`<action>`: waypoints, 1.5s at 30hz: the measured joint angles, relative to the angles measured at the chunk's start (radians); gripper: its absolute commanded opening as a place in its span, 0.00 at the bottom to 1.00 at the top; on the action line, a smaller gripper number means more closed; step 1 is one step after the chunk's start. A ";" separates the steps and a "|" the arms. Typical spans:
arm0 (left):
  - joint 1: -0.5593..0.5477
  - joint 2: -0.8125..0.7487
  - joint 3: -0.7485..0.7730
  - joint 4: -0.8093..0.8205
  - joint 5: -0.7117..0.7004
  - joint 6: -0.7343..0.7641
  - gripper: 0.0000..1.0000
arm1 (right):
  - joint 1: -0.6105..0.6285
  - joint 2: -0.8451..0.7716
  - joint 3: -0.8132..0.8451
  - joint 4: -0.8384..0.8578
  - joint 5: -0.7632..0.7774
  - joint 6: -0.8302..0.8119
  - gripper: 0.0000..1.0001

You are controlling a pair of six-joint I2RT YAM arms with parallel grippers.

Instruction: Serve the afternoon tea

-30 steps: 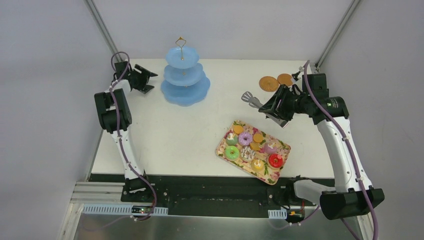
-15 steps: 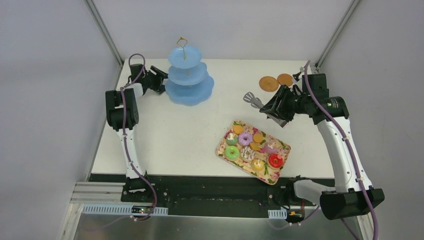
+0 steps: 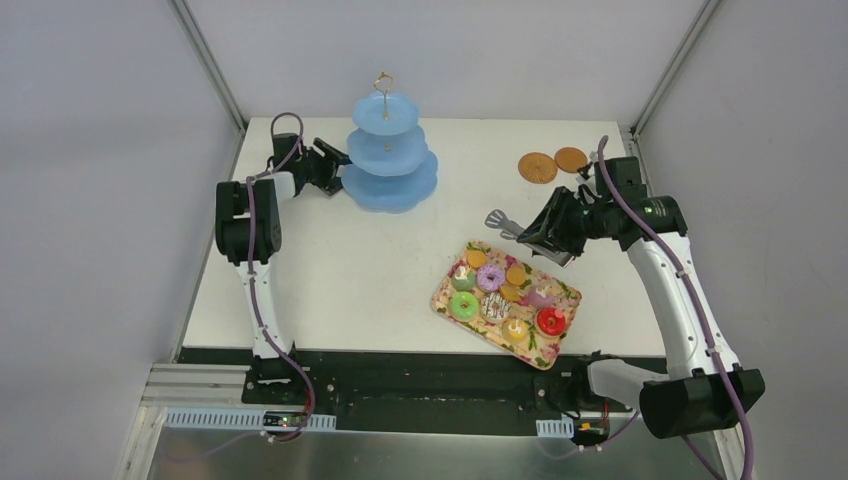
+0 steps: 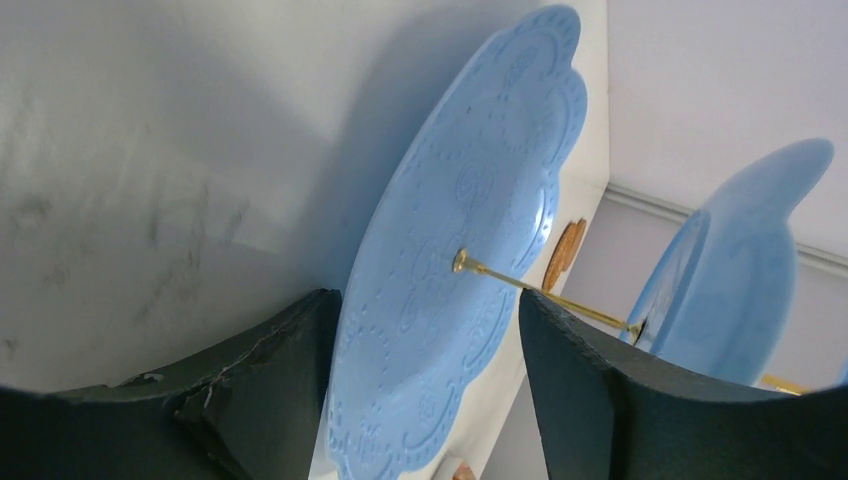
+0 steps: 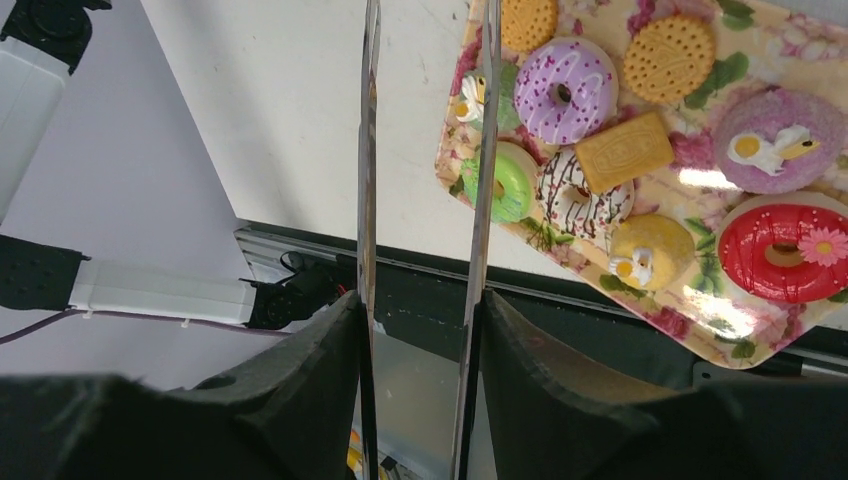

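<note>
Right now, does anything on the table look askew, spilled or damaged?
Only the flowered rectangular tray lies askew, diagonal to the white table and its edges. The toy sweets all sit on it; nothing looks spilled or broken.

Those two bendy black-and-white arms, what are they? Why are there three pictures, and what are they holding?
They are two robot arms bolted to the near edge of a white table. Each ends in a two-finger pincer. The big picture looks down from above. The other two come from little cameras on the wrists, so you see each pincer's own fingers. The left pincer, fingers well apart, pushes against the bottom plate of a three-tier blue cake stand. The right pincer holds silver metal tongs near a flowered rectangular tray full of toy sweets: iced ring donuts and orange biscuits. Two brown woven round coasters lie at the back.
</note>
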 measured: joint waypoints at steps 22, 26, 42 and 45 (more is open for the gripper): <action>-0.003 -0.392 -0.185 -0.436 -0.140 0.222 0.89 | 0.000 -0.001 -0.062 -0.190 0.036 -0.080 0.46; 0.009 -0.550 -0.233 -0.513 -0.188 0.267 0.89 | 0.000 -0.018 -0.082 -0.203 0.035 -0.082 0.46; -0.158 -0.864 -0.415 -0.693 -0.214 0.336 0.89 | 0.000 -0.085 -0.122 -0.265 -0.020 -0.084 0.42; -0.165 -0.891 -0.415 -0.711 -0.215 0.336 0.89 | 0.000 -0.090 -0.122 -0.280 0.003 -0.071 0.42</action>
